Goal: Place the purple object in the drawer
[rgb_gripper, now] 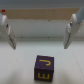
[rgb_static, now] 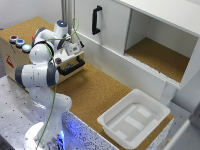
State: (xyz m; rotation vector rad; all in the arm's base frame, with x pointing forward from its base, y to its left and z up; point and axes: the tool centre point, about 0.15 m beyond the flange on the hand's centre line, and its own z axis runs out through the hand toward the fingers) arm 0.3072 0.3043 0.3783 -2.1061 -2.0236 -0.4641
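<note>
A white plastic tub [rgb_static: 134, 118] sits on the cork-topped counter [rgb_static: 95, 90] near its front edge, toward the exterior view's right. The tub is rectangular, shallow and open at the top. Behind the counter stands a white cabinet [rgb_static: 150, 35]. Its door [rgb_static: 102, 22], on the exterior view's left part of the cabinet, is closed and carries a vertical black handle [rgb_static: 96, 20]. Beside the door, an open compartment [rgb_static: 160, 57] shows a cork-lined floor. A strip of speckled grey panel [rgb_static: 82, 132] runs along the counter's front face. A perforated metal surface [rgb_static: 12, 110] lies at the exterior view's lower left.
</note>
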